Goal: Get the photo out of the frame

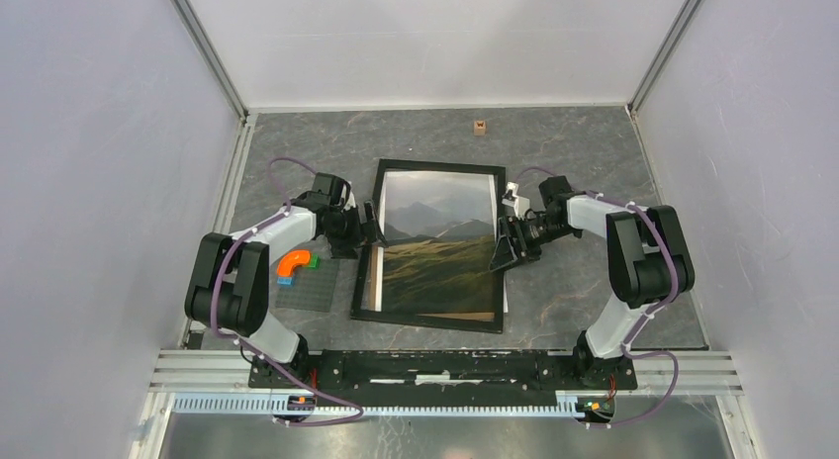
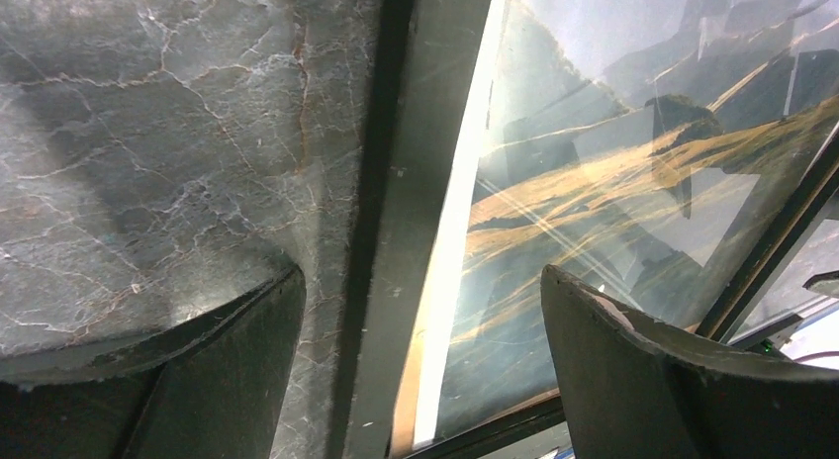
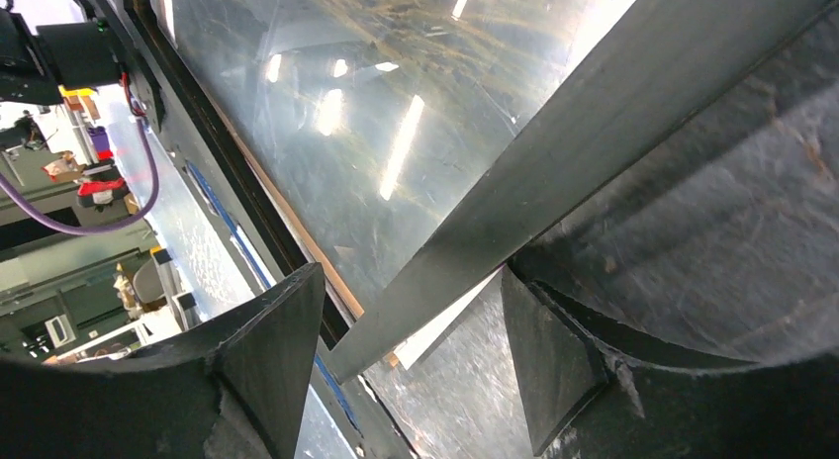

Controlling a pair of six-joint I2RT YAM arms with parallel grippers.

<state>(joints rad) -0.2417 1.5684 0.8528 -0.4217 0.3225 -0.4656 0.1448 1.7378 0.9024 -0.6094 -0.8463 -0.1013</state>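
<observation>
The frame (image 1: 366, 286) lies flat in the middle of the table, black border up. The photo (image 1: 435, 251) of grey mountains and green hills shows through its glass. My left gripper (image 1: 368, 229) is open at the frame's left side. In the left wrist view this gripper (image 2: 420, 271) straddles the black border (image 2: 396, 231) and the photo's white edge (image 2: 450, 261). My right gripper (image 1: 503, 243) is at the frame's right side. In the right wrist view it (image 3: 411, 269) is open around the black border (image 3: 554, 162). A white sliver (image 3: 445, 325) pokes out beneath that border.
A dark grey baseplate (image 1: 317, 293) with an orange curved piece (image 1: 293, 264) and small bricks sits left of the frame, near my left arm. A small wooden block (image 1: 480, 127) stands at the back. Enclosure walls close in both sides.
</observation>
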